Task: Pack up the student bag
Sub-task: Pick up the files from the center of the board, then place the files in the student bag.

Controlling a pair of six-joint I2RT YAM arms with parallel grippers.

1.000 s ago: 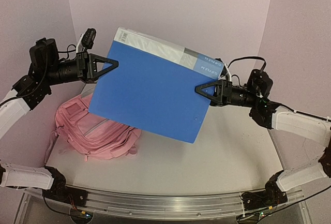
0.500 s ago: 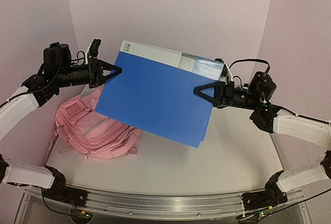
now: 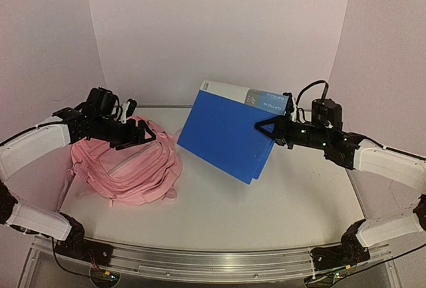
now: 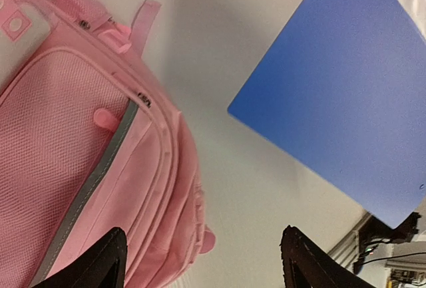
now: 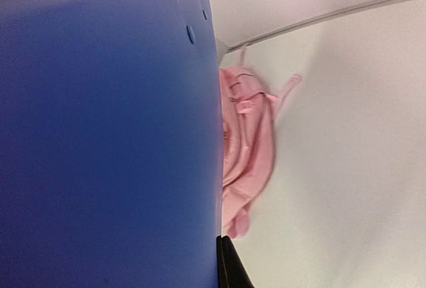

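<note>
Pale lilac walls, white tabletop. Pink student bag slumped flat at table's left, zipped pockets up. Left gripper over its upper edge, fingers spread wide, holding nothing. Right gripper pinched on right edge of blue binder; binder tilted, just right of bag, low corner near tabletop, contact unclear. Bag looks soft, light, floppy, likely to sag. Best hold probably zip pull or top loop.

The left arm bends in from the left side. The left gripper points to the right, low down, with its two fingers wide apart. The right arm reaches in from the right side, and the right gripper points left, higher up, pinched tight on the edge of the folder.
</note>
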